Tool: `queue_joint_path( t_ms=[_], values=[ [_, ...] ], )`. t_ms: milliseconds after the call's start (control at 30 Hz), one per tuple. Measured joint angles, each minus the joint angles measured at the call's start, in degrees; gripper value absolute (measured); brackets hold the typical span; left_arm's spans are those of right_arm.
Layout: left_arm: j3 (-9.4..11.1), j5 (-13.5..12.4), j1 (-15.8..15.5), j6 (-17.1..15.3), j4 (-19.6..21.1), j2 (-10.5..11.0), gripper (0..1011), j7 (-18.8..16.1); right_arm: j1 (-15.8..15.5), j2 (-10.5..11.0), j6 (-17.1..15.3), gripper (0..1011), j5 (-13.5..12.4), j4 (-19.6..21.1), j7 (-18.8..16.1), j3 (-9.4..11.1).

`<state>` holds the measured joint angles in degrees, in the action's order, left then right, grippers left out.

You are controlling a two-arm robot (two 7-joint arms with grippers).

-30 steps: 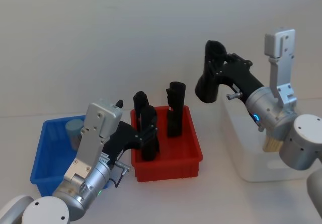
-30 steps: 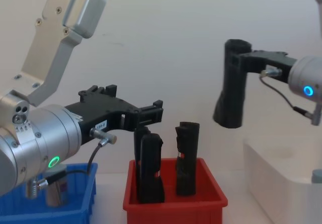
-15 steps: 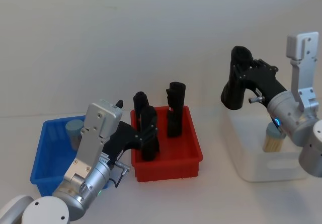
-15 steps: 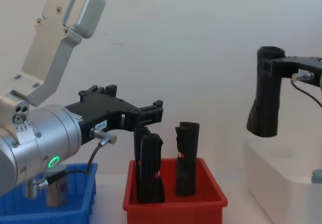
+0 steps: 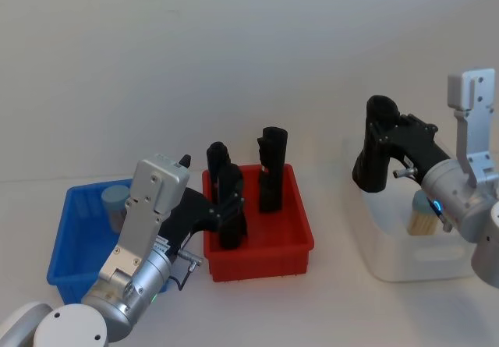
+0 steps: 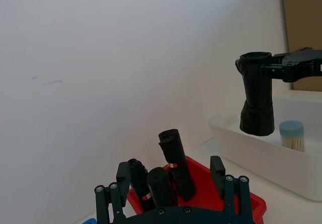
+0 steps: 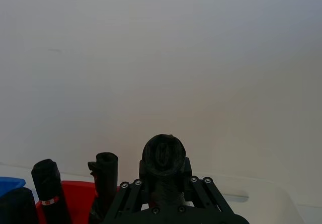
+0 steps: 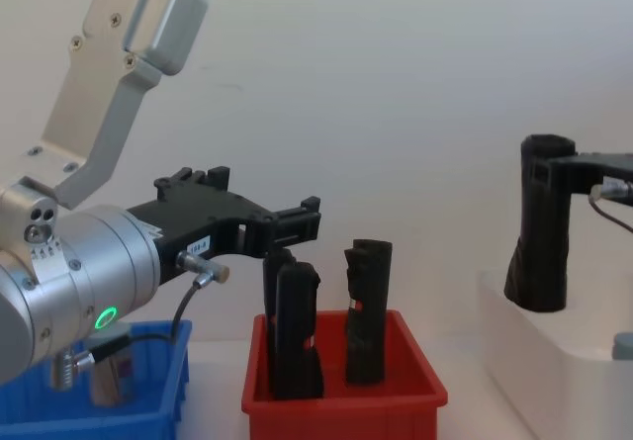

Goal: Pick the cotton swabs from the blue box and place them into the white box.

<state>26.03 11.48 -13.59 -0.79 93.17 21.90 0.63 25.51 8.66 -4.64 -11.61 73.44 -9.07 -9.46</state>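
The white box (image 5: 413, 261) stands to the right of the red bin (image 5: 261, 257), a little apart from it. The blue box (image 5: 62, 265) sits just beside the red bin on the opposite side.

The left gripper (image 8: 297, 224) hangs over the red bin's left edge, above the gap to the blue box. Its fingers are spread wide and hold nothing.

The right gripper (image 5: 390, 129) is well right of the red bin, over the left side of the white box, toward its far end. It is clamped on the upper part of a black cylinder (image 5: 373, 160), held upright with its foot at about the level of the box's rim. Three more black cylinders (image 5: 270, 168) stand inside the red bin.

One jar of cotton swabs (image 5: 423, 218) already stands in the white box, right of the red bin. A second jar of cotton swabs (image 5: 115, 205) waits in the blue box, at its far end, left of the red bin.

The step in hand appears to be a placement into the white box, though of a cylinder and not a swab jar. The next move probably calls for a lowering and release clear of the jar already there. The jar in the blue box is then left to fetch.
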Motion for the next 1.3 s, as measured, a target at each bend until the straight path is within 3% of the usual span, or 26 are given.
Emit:
queue_joint_path(
  t_ms=[500, 1067, 1300],
  values=[
    [0.00, 0.00, 0.00, 0.00, 0.00, 0.00, 1004, 0.00, -0.93, 0.42, -1.96, 340, 0.13, -2.91, 0.86, 0.35],
    [0.00, 0.00, 0.00, 0.00, 0.00, 0.00, 1004, 0.00, -2.86, 1.10, -3.07, 341, -0.86, -2.52, 1.88, 1.04],
    [0.00, 0.00, 0.00, 0.00, 0.00, 0.00, 1004, 0.00, -3.48, 1.34, -3.02, 509, -1.36, -1.86, 2.06, 1.33]
  ],
)
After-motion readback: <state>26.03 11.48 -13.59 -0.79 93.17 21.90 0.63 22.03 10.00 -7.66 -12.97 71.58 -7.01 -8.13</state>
